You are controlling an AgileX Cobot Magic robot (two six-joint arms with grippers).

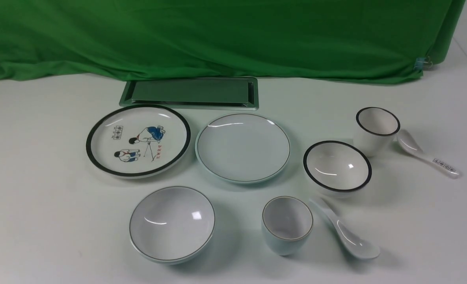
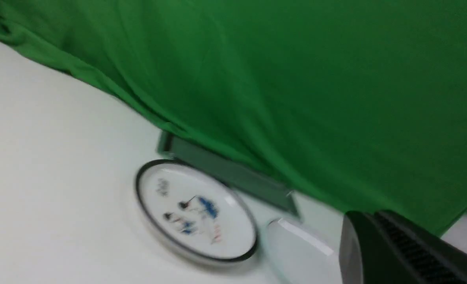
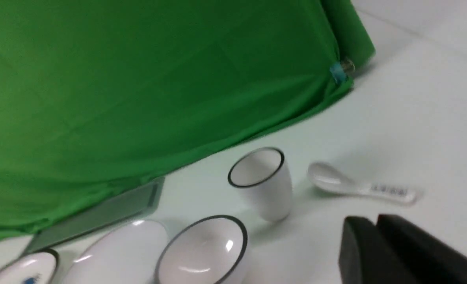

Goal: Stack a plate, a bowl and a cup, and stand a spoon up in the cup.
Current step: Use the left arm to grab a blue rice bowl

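Standing on the table [image 1: 40, 197]: two plates, two bowls, two cups and two spoons, each on its own, nothing stacked.
Plate [image 1: 243, 148]: pale blue-green and plain, lying flat at the centre of the front view, just right of the picture plate [image 1: 138, 140] and in front of the tray [image 1: 190, 93].
Bowl [image 1: 172, 223]: pale blue-green, upright and empty, lower centre-left of the front view, below the gap between the two plates.
Cup [image 1: 287, 225]: small, pale blue-green, upright and empty, lower centre, right of the bowl and apart from it.
Spoon [image 1: 347, 234]: plain glossy white, lying just right of the cup, handle end up beside the cup's rim, scoop toward the lower right.
Black-rimmed bowl [image 1: 337, 165]: right of the plate, above the spoon.
Black-rimmed cup [image 1: 376, 130]: upper right, just behind that bowl.
Marked spoon [image 1: 426, 156]: just right of the black-rimmed cup, handle pointing toward the right edge.
Green cloth [image 1: 217, 35]: across the top of the frame, behind the tray.
Left claw [image 2: 369, 217]: closed with nothing between its fingers, above the table; its own view is blurred and shows the picture plate and an edge of the plate.
Right claw [image 3: 375, 223]: fingers slightly open and still closing, with nothing between them, above the table near the black-rimmed cup and the marked spoon.
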